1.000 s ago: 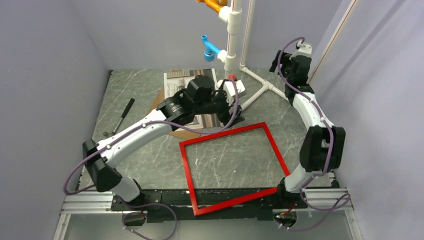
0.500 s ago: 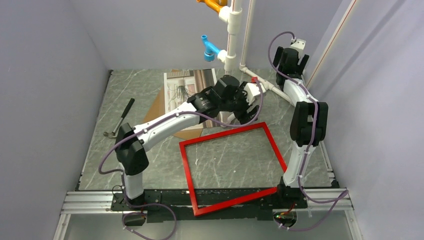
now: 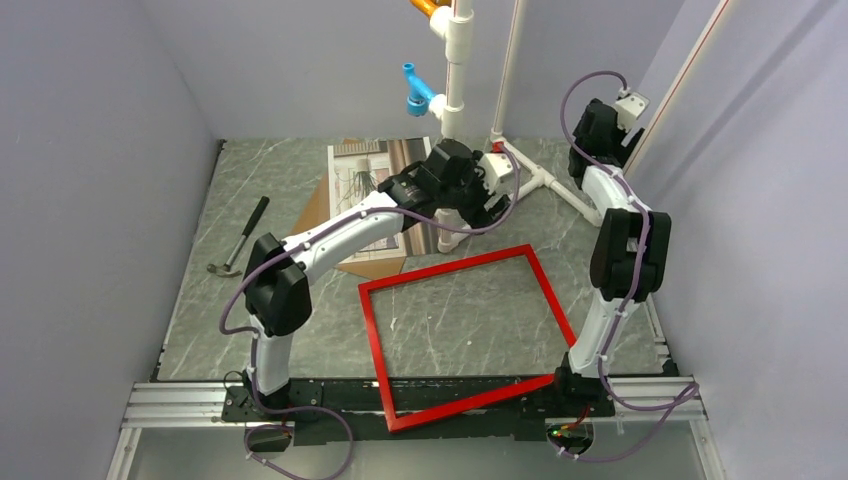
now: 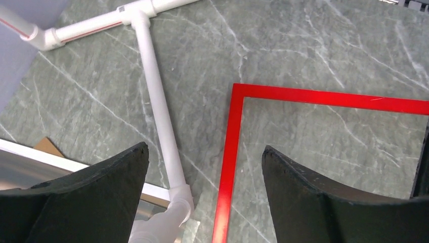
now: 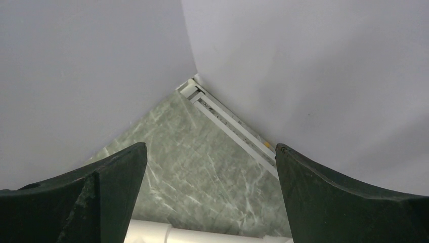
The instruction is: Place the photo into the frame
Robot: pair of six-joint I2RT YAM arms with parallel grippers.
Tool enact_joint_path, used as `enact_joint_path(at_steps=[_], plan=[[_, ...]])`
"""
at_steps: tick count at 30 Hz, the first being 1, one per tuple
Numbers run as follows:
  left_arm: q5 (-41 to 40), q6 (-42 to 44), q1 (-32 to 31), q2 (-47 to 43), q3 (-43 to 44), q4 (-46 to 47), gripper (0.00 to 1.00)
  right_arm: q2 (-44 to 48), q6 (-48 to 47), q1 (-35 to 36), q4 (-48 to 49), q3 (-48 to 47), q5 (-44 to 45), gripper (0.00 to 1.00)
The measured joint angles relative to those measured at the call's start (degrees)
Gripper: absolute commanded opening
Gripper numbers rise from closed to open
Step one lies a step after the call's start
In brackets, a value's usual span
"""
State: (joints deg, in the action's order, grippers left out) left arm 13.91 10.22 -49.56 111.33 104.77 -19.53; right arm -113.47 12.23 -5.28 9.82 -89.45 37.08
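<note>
The photo seems to lie flat beyond the frame, not picked yet. Left gripper and right gripper gape empty. Next, left must pinch its edge.

The frame lies flat on the counter at the near middle, its near edge over the base rail. Behind it to the left, the photo lies on a backing board. A hammer lies further left. A pipe stand rises just right of the photo.
</note>
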Motion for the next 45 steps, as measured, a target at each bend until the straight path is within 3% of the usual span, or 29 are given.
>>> enact_joint_path(at_steps=[17, 26, 36, 45], plan=[[7.3, 4.4, 7.9, 0.7, 1.2, -3.9, 0.91, 14.2, 10.3, -7.0, -1.2, 17.4, 1.4, 0.99], [13.1, 4.9, 8.6, 1.4, 2.3, -6.0, 0.97, 16.6, 11.3, -7.3, -0.9, 21.0, -0.5, 0.99], [14.5, 4.9, 5.3, -0.6, -0.5, -7.0, 0.99, 16.9, 11.1, -7.6, -0.1, 21.6, -16.8, 0.99], [13.0, 1.5, 2.1, -12.9, -9.1, -4.9, 0.99, 16.8, 7.6, -4.9, 0.4, 21.0, -29.6, 1.0]])
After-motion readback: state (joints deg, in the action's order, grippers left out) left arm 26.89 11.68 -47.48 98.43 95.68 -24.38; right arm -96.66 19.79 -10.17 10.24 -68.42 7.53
